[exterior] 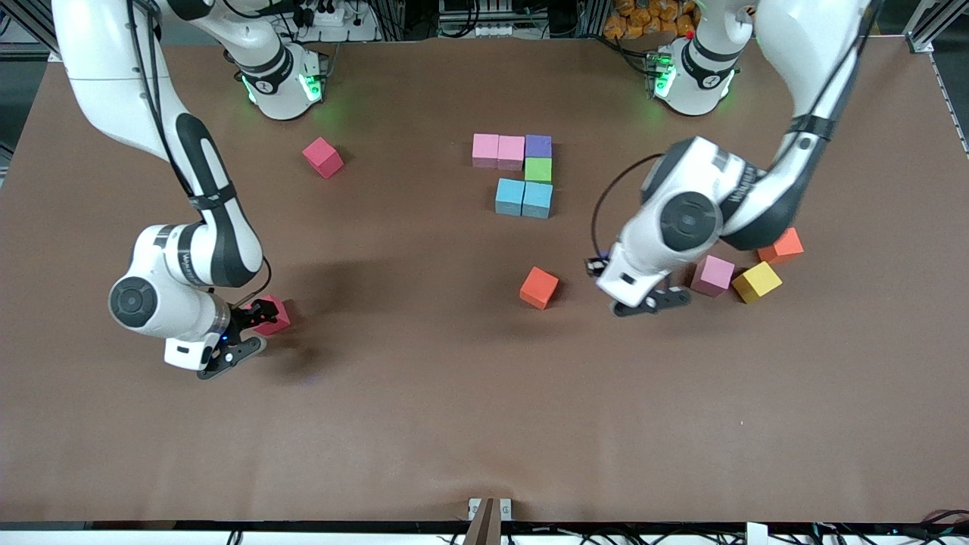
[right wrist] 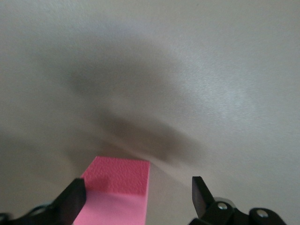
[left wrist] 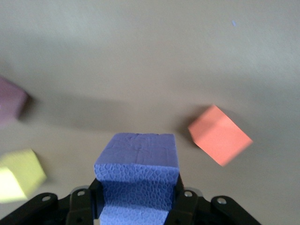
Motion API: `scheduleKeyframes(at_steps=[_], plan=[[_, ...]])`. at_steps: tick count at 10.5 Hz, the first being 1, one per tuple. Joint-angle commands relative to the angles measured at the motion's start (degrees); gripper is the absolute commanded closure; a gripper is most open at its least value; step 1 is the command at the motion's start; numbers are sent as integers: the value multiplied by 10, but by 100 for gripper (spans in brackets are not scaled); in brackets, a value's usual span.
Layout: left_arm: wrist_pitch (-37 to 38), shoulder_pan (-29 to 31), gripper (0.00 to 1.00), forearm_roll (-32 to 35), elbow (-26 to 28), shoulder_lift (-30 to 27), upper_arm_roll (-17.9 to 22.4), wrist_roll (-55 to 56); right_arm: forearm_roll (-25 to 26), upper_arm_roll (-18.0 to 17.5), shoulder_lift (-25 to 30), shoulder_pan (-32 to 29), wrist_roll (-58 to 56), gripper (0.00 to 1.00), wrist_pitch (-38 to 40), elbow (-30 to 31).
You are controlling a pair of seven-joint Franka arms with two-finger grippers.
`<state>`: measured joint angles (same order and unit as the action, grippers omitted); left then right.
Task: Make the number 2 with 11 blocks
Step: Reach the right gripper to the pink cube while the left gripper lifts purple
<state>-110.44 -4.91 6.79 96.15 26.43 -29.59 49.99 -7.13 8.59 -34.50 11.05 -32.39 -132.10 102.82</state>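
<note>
High front camera facing both arms over the table; wrist cameras close above it.

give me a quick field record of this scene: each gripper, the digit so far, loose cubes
left gripper: shut on purple cube, in the air near the pink cube
right gripper: open, above pink-red cube
digit so far: six cubes: two pink, purple, green, two blue
loose cubes: red, orange-red, pink, yellow, orange
</note>
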Motion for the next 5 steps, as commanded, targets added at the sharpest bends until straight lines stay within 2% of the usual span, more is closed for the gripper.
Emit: scheduleKeyframes(at_steps=[1, 5], plan=[[1, -67, 59, -8, 2, 4, -1, 142, 3, -6, 18, -3, -6, 0, -23, 39], [-38, -163, 60, -12, -1, 20, -2, 399, 3, -7, 46, -2, -7, 0, 23, 20]])
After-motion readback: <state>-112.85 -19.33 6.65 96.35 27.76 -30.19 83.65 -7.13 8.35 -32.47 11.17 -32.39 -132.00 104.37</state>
